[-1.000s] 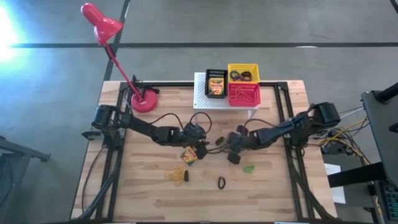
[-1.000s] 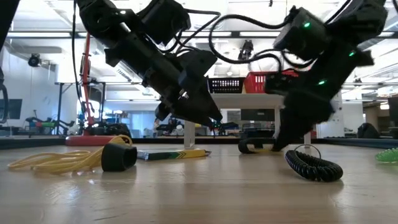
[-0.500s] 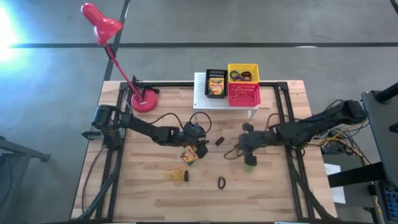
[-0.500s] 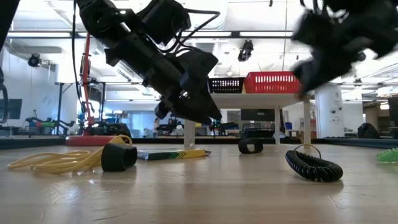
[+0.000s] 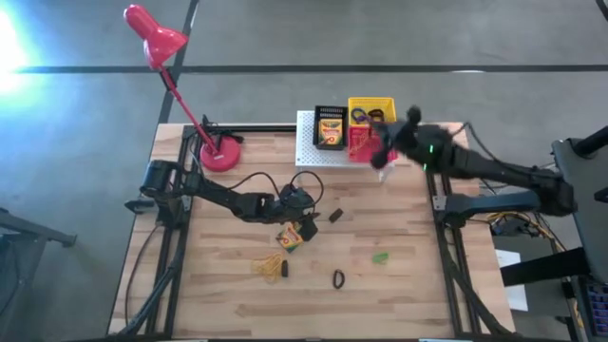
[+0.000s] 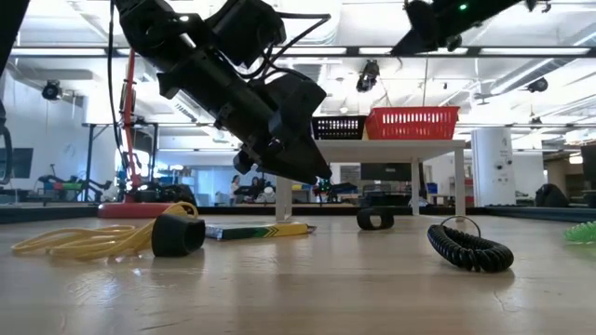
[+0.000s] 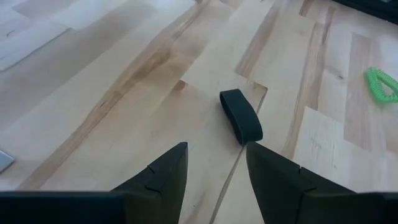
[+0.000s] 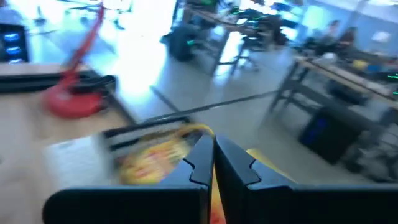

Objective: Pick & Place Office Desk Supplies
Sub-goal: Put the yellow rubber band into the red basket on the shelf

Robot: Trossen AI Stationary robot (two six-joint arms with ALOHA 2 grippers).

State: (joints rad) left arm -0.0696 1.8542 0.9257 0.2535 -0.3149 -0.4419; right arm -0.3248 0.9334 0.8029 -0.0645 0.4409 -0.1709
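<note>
My left gripper (image 5: 306, 221) (image 7: 214, 180) is open and hangs low over the table's middle, just above a yellow-and-green crayon box (image 5: 289, 237) (image 6: 256, 230) lying flat. A black band (image 5: 335, 215) (image 7: 240, 115) stands on its edge ahead of its fingers. My right gripper (image 5: 380, 147) (image 8: 213, 158) is shut, raised over the red bin (image 5: 372, 144); a thin rubber band shows between its fingers. The green ring (image 5: 380, 257), black coil ring (image 5: 338, 278) (image 6: 470, 249) and the rubber-band tangle (image 5: 271, 268) with its black piece (image 6: 177, 234) lie on the table. Another crayon box (image 5: 330, 128) stands in the black bin.
The white perforated stand (image 5: 309, 152) at the far edge carries the black bin, the yellow bin (image 5: 370, 111) and the red bin. The red desk lamp (image 5: 220, 152) stands at the far left. Bare wood lies along the near edge and on the right.
My right gripper has left the table's middle beside the green ring, risen and swung toward the far edge, and now hangs over the bins. The green ring and the black band lie where they were. My left arm has kept still.
</note>
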